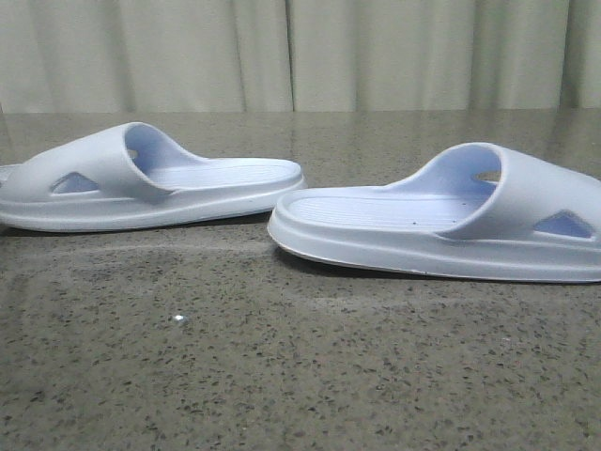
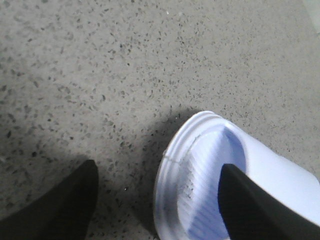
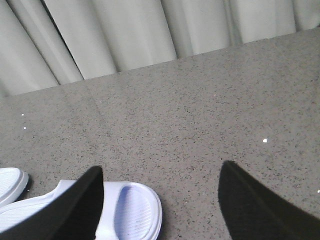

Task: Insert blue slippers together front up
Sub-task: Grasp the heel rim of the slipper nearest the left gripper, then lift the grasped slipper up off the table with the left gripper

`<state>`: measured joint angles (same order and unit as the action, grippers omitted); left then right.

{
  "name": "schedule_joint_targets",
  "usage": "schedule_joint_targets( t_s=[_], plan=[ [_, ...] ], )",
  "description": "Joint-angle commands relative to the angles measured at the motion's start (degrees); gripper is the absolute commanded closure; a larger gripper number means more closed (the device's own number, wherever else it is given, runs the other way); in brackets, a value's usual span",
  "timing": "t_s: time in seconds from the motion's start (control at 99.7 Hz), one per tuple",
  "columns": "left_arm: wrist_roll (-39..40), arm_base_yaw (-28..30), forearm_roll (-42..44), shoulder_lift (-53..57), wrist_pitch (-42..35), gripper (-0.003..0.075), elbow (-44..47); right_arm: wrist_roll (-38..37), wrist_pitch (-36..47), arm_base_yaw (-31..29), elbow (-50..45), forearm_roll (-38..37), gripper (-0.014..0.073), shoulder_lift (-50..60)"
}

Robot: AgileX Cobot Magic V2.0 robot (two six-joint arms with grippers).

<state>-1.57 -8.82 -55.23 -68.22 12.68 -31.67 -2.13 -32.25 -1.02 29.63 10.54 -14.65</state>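
The left gripper [image 2: 157, 200] is held spread wide above the toe end of one pale blue-white moulded foam slipper [image 2: 220, 180], grasping nothing. The right gripper [image 3: 160, 200] is likewise parted and empty, mostly over bare table beside the other slipper [image 3: 127, 210]. Both slippers are laid heel to heel, just apart, on the grey speckled stone tabletop [image 1: 282, 376].

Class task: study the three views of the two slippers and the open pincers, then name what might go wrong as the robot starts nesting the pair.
1. The left slipper and right slipper lie with heels facing each other, so one probably needs turning; it may slip.
2. The left pincer is open, one finger over a footbed; closing may catch only the rim.
3. The right pincer is mostly over bare table and could miss.
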Motion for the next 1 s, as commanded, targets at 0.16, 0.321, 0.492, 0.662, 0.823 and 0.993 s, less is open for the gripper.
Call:
schedule_joint_targets(
  t_s=[0.16, 0.321, 0.492, 0.662, 0.823, 0.993],
  plan=[
    [-0.16, -2.64, -1.66, -2.42, -0.11, 0.0265, -4.48, 0.05, 4.88, -0.34, 1.85, 0.35, 0.0169, -1.17],
    [-0.16, -5.4, -3.71, -4.94, -0.52, 0.0265, -5.22, 0.05, 4.88, -0.34, 1.85, 0.35, 0.0169, -1.17],
    [-0.16, -6.61, -3.97, -7.36, -0.27, 0.0265, -6.19, 0.05, 4.88, -0.34, 1.85, 0.35, 0.0169, -1.17],
    [-0.16, -6.71, -5.23, -8.3, -0.51, 0.0293, -6.31, 0.05, 4.66, -0.34, 1.85, 0.35, 0.0169, -1.17],
    [-0.16, -6.71, -5.23, -8.3, -0.51, 0.0485, -6.31, 0.05, 4.66, -0.34, 1.85, 0.35, 0.0169, -1.17],
    [-0.16, -6.71, -5.23, -8.3, -0.51, 0.0703, -6.31, 0.05, 4.57, -0.34, 1.85, 0.35, 0.0169, -1.17]
  ],
)
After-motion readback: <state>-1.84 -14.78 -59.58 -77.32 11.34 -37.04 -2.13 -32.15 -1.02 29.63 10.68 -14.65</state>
